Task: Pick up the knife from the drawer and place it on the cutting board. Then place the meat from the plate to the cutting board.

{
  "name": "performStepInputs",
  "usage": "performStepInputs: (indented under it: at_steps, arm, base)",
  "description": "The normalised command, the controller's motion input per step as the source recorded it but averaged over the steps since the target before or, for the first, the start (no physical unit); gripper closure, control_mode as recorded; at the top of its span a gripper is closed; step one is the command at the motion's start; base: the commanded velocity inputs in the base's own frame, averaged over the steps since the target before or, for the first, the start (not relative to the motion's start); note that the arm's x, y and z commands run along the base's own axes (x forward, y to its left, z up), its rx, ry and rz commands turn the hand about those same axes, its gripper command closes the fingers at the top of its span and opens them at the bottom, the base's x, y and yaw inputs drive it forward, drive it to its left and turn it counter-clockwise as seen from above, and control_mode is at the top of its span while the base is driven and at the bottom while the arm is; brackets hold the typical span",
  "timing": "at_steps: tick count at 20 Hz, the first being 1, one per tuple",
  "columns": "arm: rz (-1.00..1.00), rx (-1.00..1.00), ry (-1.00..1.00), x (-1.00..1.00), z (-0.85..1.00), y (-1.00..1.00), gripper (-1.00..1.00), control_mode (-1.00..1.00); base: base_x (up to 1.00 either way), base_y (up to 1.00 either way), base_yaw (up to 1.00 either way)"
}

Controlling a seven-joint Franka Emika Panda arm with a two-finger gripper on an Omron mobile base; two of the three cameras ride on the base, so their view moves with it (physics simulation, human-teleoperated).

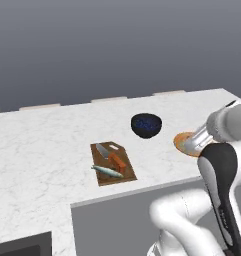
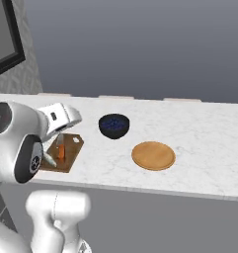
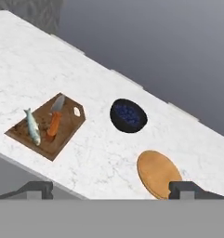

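While white arm is bulking across both base views, its links are hiding edge of round orange plate [image 1: 184,141] and corner of dark-brown wooden cutting board [image 2: 72,148]. Gripper [image 3: 111,189] is hovering high above white marble counter [image 3: 99,153], angling down; dark fingertips [image 3: 184,188] are standing wide apart, gripping nothing. Orange-handled knife [image 3: 54,120] is lying on board, slim silvery blue-grey fish-shaped meat [image 3: 32,126] just beside it. Plate is sitting bare near dark blue-speckled bowl [image 3: 128,115]. Knife blade is hard to make out in right base view.
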Motion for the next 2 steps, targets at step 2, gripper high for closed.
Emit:
performStepInputs:
  at_steps: [2]
  arm:
    - [0.16,0.0,-0.68,-1.0,0.0,0.0,-1.0,-1.0]
  base:
    - [0.0,0.0,0.0]
